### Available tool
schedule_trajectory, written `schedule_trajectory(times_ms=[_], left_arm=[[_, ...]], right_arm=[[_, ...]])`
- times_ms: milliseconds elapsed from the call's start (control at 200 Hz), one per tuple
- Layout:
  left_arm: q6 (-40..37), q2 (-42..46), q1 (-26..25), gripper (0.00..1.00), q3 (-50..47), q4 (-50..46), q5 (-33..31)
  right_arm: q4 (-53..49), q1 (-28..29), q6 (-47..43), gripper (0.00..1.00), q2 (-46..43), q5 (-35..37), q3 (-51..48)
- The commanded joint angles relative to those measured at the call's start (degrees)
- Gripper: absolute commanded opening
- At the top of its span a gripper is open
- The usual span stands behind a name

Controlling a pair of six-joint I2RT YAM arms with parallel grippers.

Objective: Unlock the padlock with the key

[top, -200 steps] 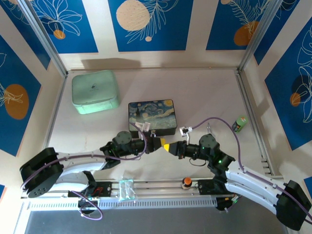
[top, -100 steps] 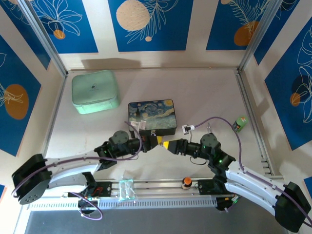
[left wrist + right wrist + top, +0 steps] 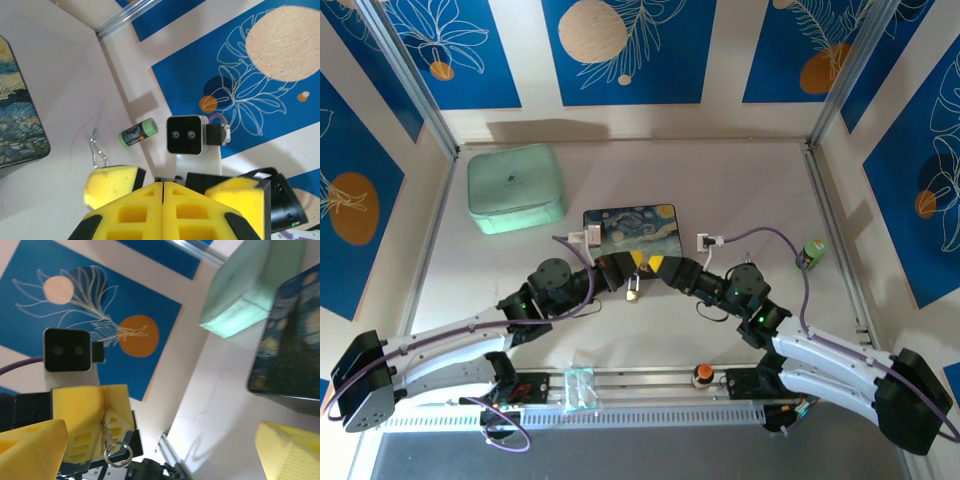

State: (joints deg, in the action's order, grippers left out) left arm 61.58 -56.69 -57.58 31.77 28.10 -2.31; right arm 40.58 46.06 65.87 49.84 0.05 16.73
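The left hand (image 3: 634, 264) is clenched tight. In the right wrist view a thin silvery piece hangs from its yellow fingertips with a ring (image 3: 118, 455) at the bottom. I take this piece for the key (image 3: 107, 436). It hangs over the tabletop (image 3: 740, 190), just near of the painted box (image 3: 630, 232), between the two hands.

The right hand (image 3: 660, 266) faces the left one tip to tip. Its fingers are spread wide and it grasps nothing.

I cannot place the padlock with any certainty. From above, a small thing dangles under the left fingertips, but it is too small to tell whether a brass body is part of it. No view shows a shackle, open or closed.

My judgement is that the task is at an early to middle stage. The key is off the tabletop and secured in one hand, but nothing suggests the lock has been opened. What seems left is to steady the padlock, most likely with the free right hand, line the key up with the keyhole, push it in, turn it and free the shackle. The key is held near its end and can swing, so aiming it looks like the fiddly part.
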Motion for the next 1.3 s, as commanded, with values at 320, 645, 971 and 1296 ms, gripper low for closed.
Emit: schedule_trajectory(times_ms=[320, 645, 971, 1296], left_arm=[[1.7, 2.2, -0.8, 0.0, 0.8, 3.7, -3.4], [1.9, 2.2, -0.8, 0.0, -0.5, 5.1, -3.6], [3.5, -0.1, -0.8, 0.0, -1.4, 9.3, -2.9], [3.8, -0.4, -0.8, 0.0, -1.6, 9.1, -2.8]], right_arm=[[24.1, 4.9, 3.9, 0.5, 10.7, 2.9, 0.3], [20.3, 2.5, 3.8, 0.29, 7.6, 1.1, 0.9], [21.1, 2.5, 4.4, 0.26, 8.8, 0.7, 0.5], [24.4, 2.4, 5.6, 0.18, 12.3, -0.3, 1.0]])
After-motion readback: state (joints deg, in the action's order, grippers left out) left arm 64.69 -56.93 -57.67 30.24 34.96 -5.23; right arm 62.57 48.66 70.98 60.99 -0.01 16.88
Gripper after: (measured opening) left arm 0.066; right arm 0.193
